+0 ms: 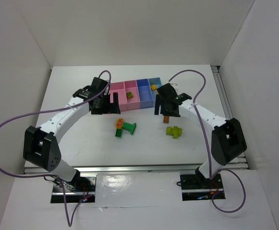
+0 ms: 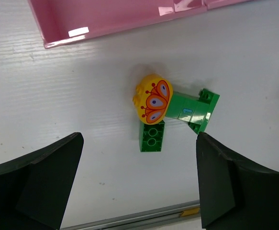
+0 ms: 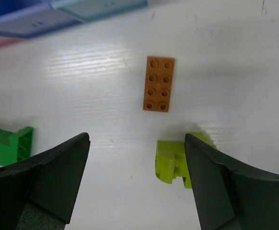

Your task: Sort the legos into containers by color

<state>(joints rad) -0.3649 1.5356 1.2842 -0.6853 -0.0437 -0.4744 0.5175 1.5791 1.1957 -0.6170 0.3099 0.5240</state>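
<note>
- Black jaws of the left gripper (image 2: 139, 139) fill the lower corners of the left wrist view. They stand wide apart and hold nothing.
- Between them, near the middle of that view, a yellow round piece (image 2: 152, 98) with a butterfly print lies on the white bench (image 2: 58, 96). It touches a dark green brick (image 2: 152, 136) below it and a green block (image 2: 193, 110) on its right.
- The wide pink bin (image 2: 82, 24) runs along the upper edge of the same view, apart from this group.
- The right gripper (image 3: 137, 139) is released too, with nothing between its jaws.
- An orange-brown brick (image 3: 159, 84) lies flat with studs up in the middle of the right wrist view. A lime green piece (image 3: 170, 160) lies just below it, partly hidden by one finger.
- In the top view the bins form a joined row at the upper middle: after the wide pink one come the narrow pink bin (image 1: 131, 87), the blue-purple bin (image 1: 144, 93) and the light blue bin (image 1: 154, 81).
- One small olive green brick (image 1: 129, 96) sits in the narrow pink bin, and a yellowish brick (image 1: 153, 87) sits in the light blue bin.
</note>
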